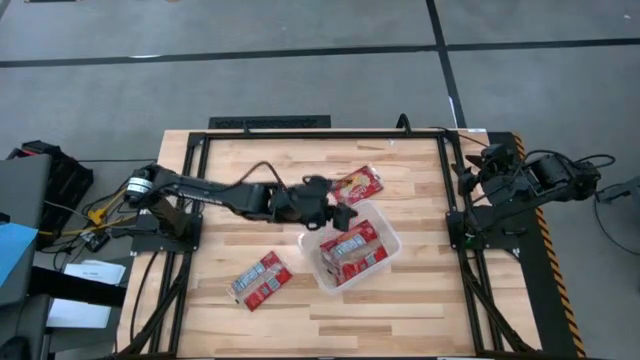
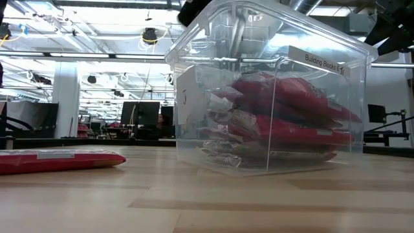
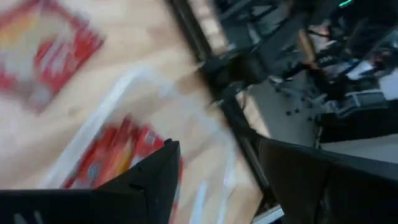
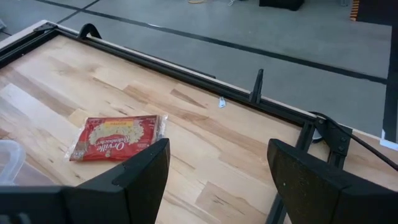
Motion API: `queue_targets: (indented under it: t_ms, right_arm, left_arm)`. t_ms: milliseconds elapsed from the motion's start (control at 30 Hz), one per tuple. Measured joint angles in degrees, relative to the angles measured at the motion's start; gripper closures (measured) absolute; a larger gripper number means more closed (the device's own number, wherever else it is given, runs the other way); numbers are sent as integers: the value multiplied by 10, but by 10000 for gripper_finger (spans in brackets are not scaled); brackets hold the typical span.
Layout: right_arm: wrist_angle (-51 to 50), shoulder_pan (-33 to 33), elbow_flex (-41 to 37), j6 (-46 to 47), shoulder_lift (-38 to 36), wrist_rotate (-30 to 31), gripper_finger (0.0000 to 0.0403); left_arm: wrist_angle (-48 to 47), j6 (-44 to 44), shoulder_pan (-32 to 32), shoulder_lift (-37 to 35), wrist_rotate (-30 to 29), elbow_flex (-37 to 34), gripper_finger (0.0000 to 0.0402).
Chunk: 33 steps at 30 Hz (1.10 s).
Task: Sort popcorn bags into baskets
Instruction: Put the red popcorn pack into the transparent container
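Note:
The clear plastic tub (image 1: 388, 243) stands right of the table's middle with several red popcorn packets (image 1: 350, 252) piled inside it, which also show through its wall in the low view (image 2: 284, 123). One packet (image 1: 358, 183) lies flat on the table just beyond the tub. Another packet lies flat to the tub's near left. My left gripper (image 1: 338, 215) hovers open and empty over the tub's far-left corner; its wrist view (image 3: 217, 180) looks down on the tub's packets (image 3: 109, 155). My right gripper (image 1: 465, 178) waits open at the table's right edge.
A black frame rail (image 1: 300, 133) runs along the table's far edge and down both sides. The right wrist view shows the loose packet (image 4: 118, 138) on bare wood and the tub's corner (image 4: 9, 163). Bare wood lies along the near edge (image 1: 330, 325).

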Motion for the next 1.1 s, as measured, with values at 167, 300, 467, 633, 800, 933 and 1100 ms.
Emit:
queue_targets:
  t_ms: [167, 300, 467, 633, 800, 933, 1100]
  right_arm:
    - [0, 0, 0, -3, 0, 0, 107]
    - [0, 0, 0, -5, 0, 1, 107]
    - [-3, 0, 0, -5, 0, 2, 107]
    - [-2, 0, 0, -5, 0, 2, 107]
    - [-5, 0, 0, -5, -1, 2, 107]
    - [-4, 0, 0, -4, -1, 1, 107]
    - [-4, 0, 0, 5, -1, 1, 107]
  left_arm:
    - [-80, 117, 59, -7, 6, 52, 193]
    - [-103, 186, 146, -5, 73, 46, 193]
    - [-101, 322, 247, 34, 158, 36, 185]
    - [-72, 397, 300, 98, 230, 36, 164]
    - [-57, 432, 314, 162, 263, 36, 142]
    - [-62, 445, 311, 206, 250, 36, 133]
    - [-61, 460, 294, 241, 232, 36, 131]
